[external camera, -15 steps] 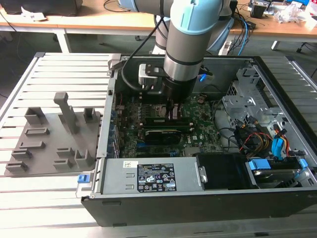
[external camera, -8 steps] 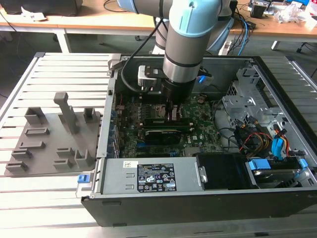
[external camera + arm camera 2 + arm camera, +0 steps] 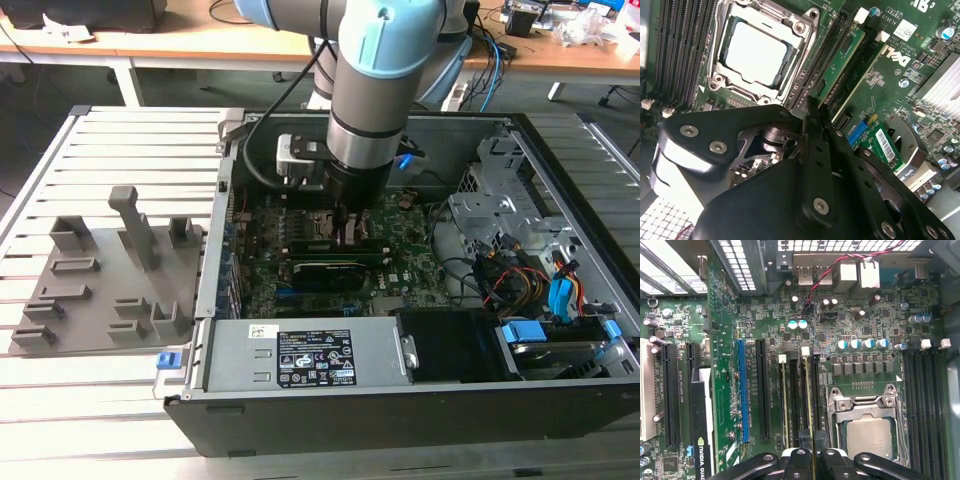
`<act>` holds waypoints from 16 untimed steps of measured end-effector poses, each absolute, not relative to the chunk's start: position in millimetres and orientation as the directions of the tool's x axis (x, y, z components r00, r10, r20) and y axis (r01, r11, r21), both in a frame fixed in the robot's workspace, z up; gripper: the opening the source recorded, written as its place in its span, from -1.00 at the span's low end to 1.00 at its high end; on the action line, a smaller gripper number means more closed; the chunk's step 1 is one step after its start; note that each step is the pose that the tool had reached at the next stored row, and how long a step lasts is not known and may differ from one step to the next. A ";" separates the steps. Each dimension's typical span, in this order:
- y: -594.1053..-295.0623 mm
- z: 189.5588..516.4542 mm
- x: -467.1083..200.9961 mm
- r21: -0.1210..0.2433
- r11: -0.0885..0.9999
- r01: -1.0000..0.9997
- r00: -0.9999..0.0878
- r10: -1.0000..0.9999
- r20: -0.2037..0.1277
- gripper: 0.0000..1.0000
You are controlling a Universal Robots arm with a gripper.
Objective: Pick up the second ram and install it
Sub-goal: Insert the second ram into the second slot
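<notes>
Green second ram | pinched edge-on by gripper | in slot beside processor socket

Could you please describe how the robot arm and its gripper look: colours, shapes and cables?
In the exterior view the arm is a thick silver-grey cylinder with light blue joint caps and a black wrist section. A small white box and a black cable sit beside the wrist. In the second wrist view the gripper is matt black, made of flat linked plates with silver screw heads.
</notes>
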State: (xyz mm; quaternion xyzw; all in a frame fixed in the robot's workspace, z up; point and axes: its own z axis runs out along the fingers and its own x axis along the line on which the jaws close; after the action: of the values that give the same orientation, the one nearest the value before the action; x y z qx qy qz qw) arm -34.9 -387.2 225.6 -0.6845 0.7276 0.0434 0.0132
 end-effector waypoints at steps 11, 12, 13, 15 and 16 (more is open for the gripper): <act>-388.6 224.3 -35.1 0.045 0.071 -0.996 -0.075 -0.994 -0.079 -0.73; -388.8 224.3 -35.1 0.045 0.071 -0.996 -0.075 -0.994 -0.080 -0.73; -388.9 224.4 -35.1 0.045 0.071 -0.996 -0.075 -0.994 -0.084 -0.73; -388.8 224.7 -35.1 0.046 0.071 -0.996 -0.075 -0.993 -0.092 -0.73; -388.7 224.9 -35.1 0.046 0.071 -0.996 -0.075 -0.993 -0.093 -0.73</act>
State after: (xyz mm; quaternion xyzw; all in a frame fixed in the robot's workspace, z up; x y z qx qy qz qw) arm -35.1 -388.7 224.9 -0.6800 0.7314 0.0485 0.0185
